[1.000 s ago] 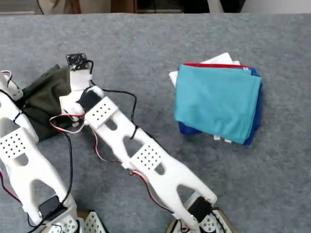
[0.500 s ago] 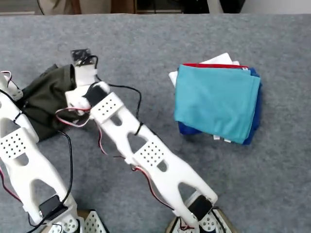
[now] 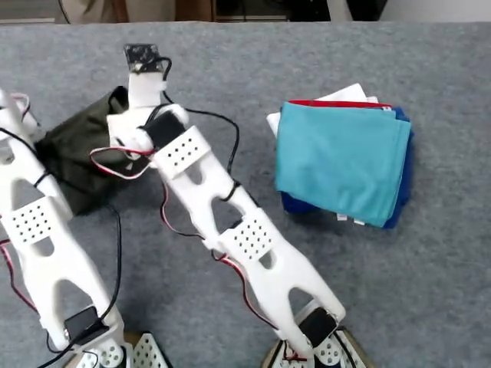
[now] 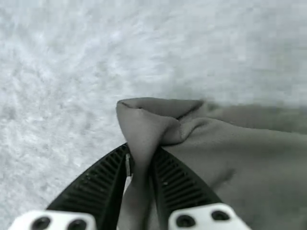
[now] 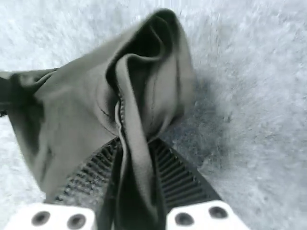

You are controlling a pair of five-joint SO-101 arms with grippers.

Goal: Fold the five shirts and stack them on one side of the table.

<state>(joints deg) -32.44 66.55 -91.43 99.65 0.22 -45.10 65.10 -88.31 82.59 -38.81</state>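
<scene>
Gripping olive shirt (image 3: 73,157) near bench (image 3: 230,77) left edge: pinched tight in left fingers (image 4: 105,177) at a bunched corner, in right fingers (image 5: 180,172) at another fold, probably to spread for folding. Drop target, by judgement: teal-topped stack (image 3: 341,161) toward right edge.

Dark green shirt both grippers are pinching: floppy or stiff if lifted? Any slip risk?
Likely floppy: the dark green shirt bunches into soft folds where the right gripper pinches it, so it should sag between grips. Slip seems unlikely: the left gripper clamps a doubled fold between ribbed jaws.
</scene>
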